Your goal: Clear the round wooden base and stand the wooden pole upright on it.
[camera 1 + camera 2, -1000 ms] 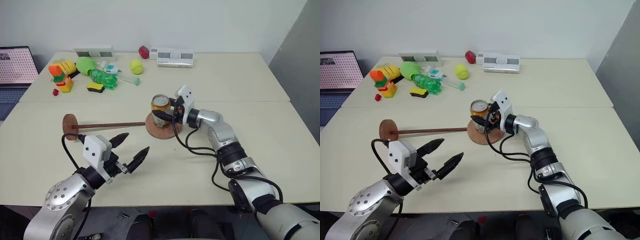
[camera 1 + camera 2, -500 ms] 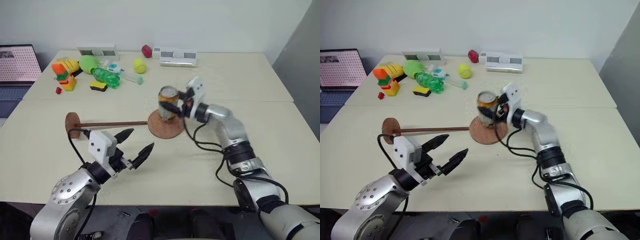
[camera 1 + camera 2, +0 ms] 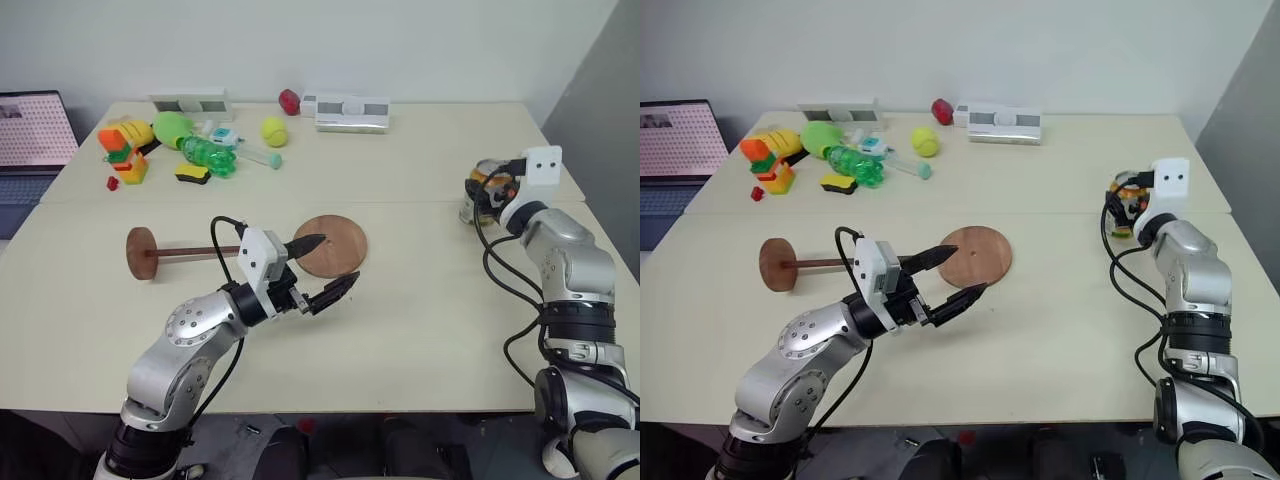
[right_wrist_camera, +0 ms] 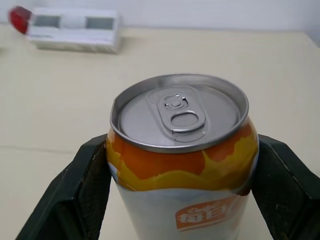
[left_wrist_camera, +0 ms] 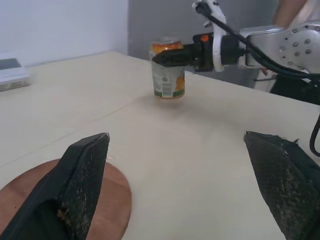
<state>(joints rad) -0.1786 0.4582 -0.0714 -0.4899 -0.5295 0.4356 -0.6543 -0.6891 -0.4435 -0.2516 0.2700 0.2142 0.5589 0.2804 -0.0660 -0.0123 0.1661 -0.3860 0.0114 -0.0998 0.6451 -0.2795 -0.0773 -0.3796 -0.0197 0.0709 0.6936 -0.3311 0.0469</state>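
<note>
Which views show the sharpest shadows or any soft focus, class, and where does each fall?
Left eye view: even, diffuse light; the left hand casts only a faint shadow beside the round wooden base. Left wrist view: the can and the right hand look slightly soft, with a pale shadow on the table beside the can. Right wrist view: the can's top is crisp, the white box behind blurred.
</note>
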